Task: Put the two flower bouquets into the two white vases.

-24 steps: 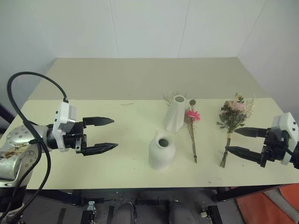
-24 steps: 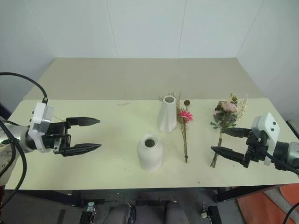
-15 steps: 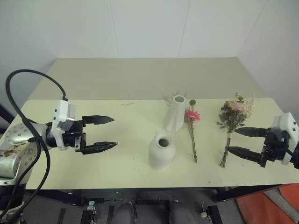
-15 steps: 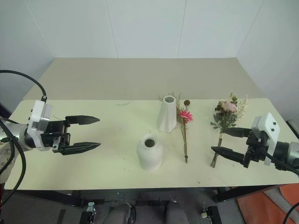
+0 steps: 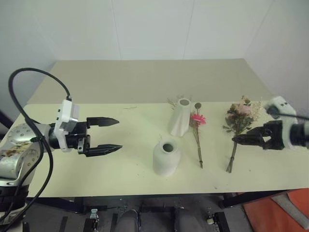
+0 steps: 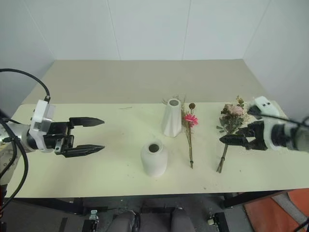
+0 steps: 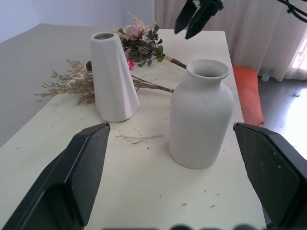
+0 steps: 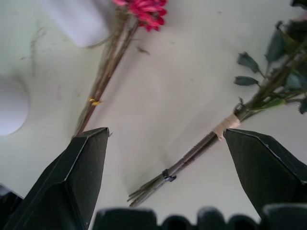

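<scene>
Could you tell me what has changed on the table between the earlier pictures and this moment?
The right gripper has swung in from the table's near right edge, and now hangs open above the stems of the rose bouquet, holding nothing. The left gripper stays open and in place. Both white vases and the gerbera bouquet have not moved.

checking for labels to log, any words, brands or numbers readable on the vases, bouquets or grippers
None: no readable text.
The taller vase and the rounded vase are plain white.
The rose bouquet and gerbera bouquet carry no tags.
The left gripper and right gripper show no markings.
</scene>
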